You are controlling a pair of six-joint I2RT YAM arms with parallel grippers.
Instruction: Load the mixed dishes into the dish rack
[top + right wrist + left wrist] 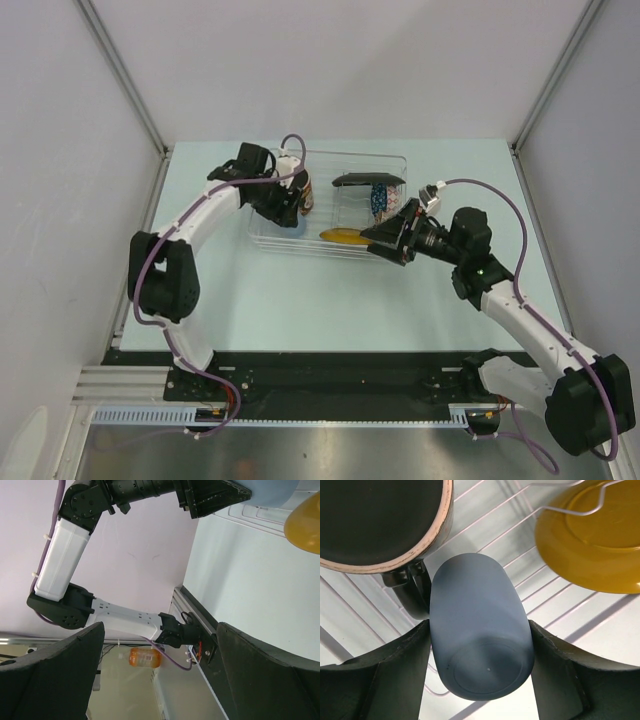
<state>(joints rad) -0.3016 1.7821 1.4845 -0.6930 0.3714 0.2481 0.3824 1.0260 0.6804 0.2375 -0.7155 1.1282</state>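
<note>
blue cup [480,630] base-up over dish rack [392,158]
l gripper [479,626] clamps it, prob inverted to drain; r gripper [161,627] wide open, empty

Your left arm [205,215] rises from the near-left edge of the table. The elbow is folded out to the left and the forearm runs toward the far middle, with the wrist bent downward. The left gripper [479,625] points down. Its fingers [385,680] press on both sides of the small light-blue cup [480,645], whose base faces the wrist. Your right arm [530,320] stretches high from the near-right corner toward the table's middle, wrist rolled onto its side. The right gripper [160,627] points left, fingers [265,675] spread fully apart.
</note>
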